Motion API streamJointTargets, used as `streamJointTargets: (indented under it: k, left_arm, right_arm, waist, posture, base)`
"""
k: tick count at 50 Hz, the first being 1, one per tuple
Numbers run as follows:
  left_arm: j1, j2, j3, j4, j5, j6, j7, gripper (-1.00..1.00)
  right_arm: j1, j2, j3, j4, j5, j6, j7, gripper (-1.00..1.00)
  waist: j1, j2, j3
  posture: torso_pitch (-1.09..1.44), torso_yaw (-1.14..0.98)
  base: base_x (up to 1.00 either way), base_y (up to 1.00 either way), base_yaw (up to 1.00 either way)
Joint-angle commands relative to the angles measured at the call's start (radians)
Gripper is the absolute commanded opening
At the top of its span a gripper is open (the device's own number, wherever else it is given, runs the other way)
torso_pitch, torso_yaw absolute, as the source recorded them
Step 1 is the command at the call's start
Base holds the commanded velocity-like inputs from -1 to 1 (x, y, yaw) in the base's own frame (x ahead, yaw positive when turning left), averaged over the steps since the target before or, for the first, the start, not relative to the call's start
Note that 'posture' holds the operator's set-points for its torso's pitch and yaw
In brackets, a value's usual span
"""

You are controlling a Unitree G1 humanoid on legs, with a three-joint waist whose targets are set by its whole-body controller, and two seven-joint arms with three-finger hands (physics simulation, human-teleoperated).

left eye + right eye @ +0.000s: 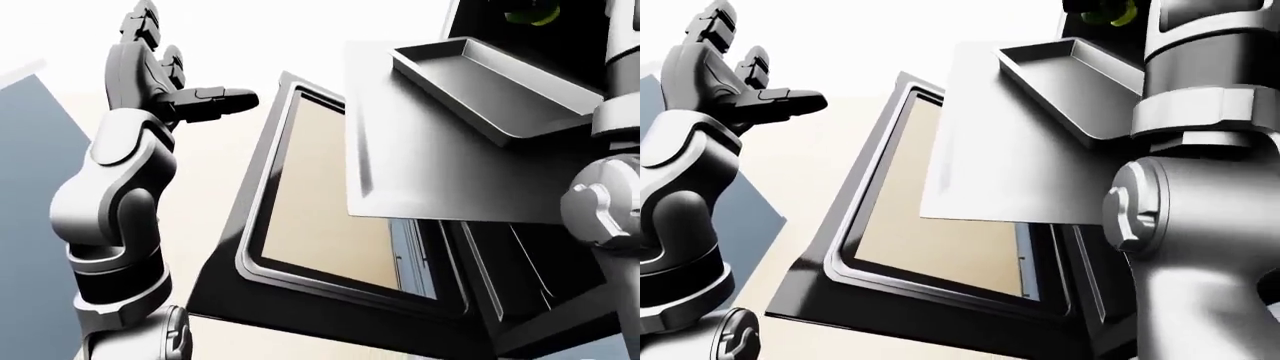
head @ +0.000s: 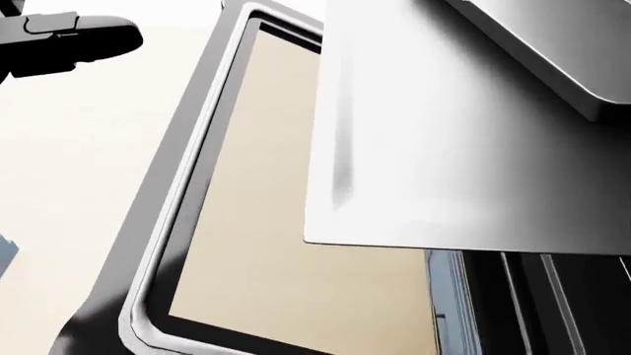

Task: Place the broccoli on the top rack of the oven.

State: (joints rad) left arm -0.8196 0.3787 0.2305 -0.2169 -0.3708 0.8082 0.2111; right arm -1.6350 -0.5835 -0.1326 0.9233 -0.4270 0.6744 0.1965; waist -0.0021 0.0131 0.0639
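Beside the lowered oven door point(image 1: 330, 217), the left hand point(image 1: 165, 71) is raised, fingers spread.

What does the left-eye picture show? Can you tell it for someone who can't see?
An open oven door with a tan window hangs down, and above it a flat metal sheet sticks out with a grey tray on top. The robot's left hand is raised open at the left; a bit of green broccoli peeks in at the top edge.

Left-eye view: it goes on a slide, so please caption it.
Left hand raised open beside the lowered oven door, a metal tray resting on the pulled-out rack sheet.
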Motion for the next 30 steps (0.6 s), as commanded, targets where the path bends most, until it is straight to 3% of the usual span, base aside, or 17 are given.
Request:
streamJointTargets:
  k: [1, 30]
  left_arm:
    - [-0.033, 0.012, 0.008, -0.026, 0.001, -0.032, -0.002, 1.00]
    - [-0.034, 0.015, 0.009, -0.024, -0.004, -0.031, 0.000, 1.00]
  right_arm:
    - [-0.026, -0.002, -0.002, -0.026, 0.004, -0.048, -0.034, -1.00]
    - [0.085, 0.009, -0.016, 0.044, 0.089, -0.219, -0.200, -1.00]
  waist:
    - [0.000, -0.001, -0.031]
    - [0.002, -0.005, -0.045]
  posture:
    - [0.00, 0.00]
    - [0.00, 0.00]
  base:
    - [0.00, 0.00, 0.00]
    - [0.00, 0.00, 0.00]
